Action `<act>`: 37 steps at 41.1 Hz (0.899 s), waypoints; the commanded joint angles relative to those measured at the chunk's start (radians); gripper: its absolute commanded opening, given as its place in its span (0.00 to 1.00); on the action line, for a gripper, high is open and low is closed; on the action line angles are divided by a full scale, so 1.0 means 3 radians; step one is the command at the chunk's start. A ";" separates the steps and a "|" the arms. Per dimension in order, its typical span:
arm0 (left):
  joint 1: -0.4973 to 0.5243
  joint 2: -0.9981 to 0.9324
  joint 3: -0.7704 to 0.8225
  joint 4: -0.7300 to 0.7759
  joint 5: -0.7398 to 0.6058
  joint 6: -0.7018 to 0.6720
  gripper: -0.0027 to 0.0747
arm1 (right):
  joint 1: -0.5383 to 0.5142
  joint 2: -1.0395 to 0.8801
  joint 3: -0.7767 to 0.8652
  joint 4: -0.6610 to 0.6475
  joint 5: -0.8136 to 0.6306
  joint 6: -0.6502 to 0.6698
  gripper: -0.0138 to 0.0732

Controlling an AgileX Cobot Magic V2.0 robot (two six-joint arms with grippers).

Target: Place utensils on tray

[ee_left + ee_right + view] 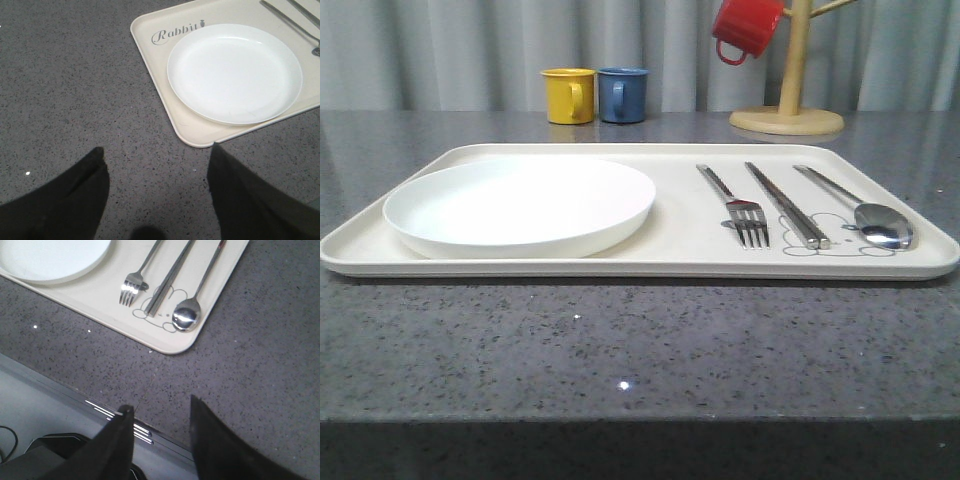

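The cream tray (680,262) lies across the middle of the grey table. On its right half lie a silver fork (740,208), a pair of flat chopsticks (785,204) and a spoon (865,212), side by side. The right wrist view shows the same fork (134,284), chopsticks (167,280) and spoon (190,312) on the tray (165,342) over its rabbit drawing. My right gripper (160,405) hangs open and empty above the table's front edge, short of the tray's corner. My left gripper (157,150) is open and empty over bare table beside the tray (175,115) corner.
A round white plate (520,205) fills the tray's left half. At the back stand a yellow mug (568,95) and a blue mug (623,94). A red mug (745,28) hangs on a wooden mug tree (788,100) at the back right.
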 commanded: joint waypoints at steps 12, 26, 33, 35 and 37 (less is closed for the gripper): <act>-0.0023 0.0008 -0.0080 -0.0012 -0.0230 -0.0029 0.58 | 0.0180 -0.0392 0.0123 -0.0035 -0.0111 0.0028 0.51; -0.0023 0.0008 -0.0080 -0.0012 -0.0230 -0.0029 0.58 | 0.0175 -0.0392 0.0123 -0.0031 -0.0158 0.0028 0.51; -0.0023 0.0008 -0.0080 -0.0012 -0.0230 -0.0029 0.57 | 0.0175 -0.0392 0.0123 -0.0031 -0.0158 0.0028 0.48; -0.0023 0.0008 -0.0074 -0.0012 -0.0230 -0.0029 0.55 | 0.0175 -0.0392 0.0123 -0.0031 -0.0158 0.0028 0.41; -0.0023 0.0008 -0.0065 -0.0012 -0.0230 -0.0029 0.50 | 0.0175 -0.0392 0.0123 -0.0031 -0.0158 0.0028 0.33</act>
